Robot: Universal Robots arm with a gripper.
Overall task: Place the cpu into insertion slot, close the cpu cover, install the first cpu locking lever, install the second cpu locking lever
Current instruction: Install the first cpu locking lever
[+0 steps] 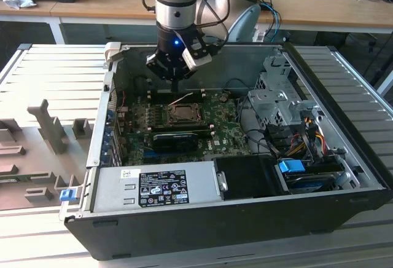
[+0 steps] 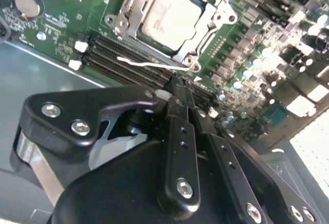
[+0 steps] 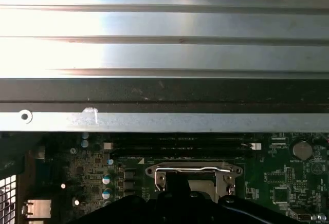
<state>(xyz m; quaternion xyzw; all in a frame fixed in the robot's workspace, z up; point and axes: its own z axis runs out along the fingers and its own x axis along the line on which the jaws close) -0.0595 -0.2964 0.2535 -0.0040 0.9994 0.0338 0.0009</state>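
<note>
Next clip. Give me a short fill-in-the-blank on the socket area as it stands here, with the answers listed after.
1. The cpu lies inside the insertion ____.
2. The cpu cover is a frame of silver ____ around the chip.
3. The circuit board around the socket is ____ in colour.
4. In the exterior view the tool hangs ____ the socket, inside the open computer case.

Missing words: slot; metal; green; above
</note>
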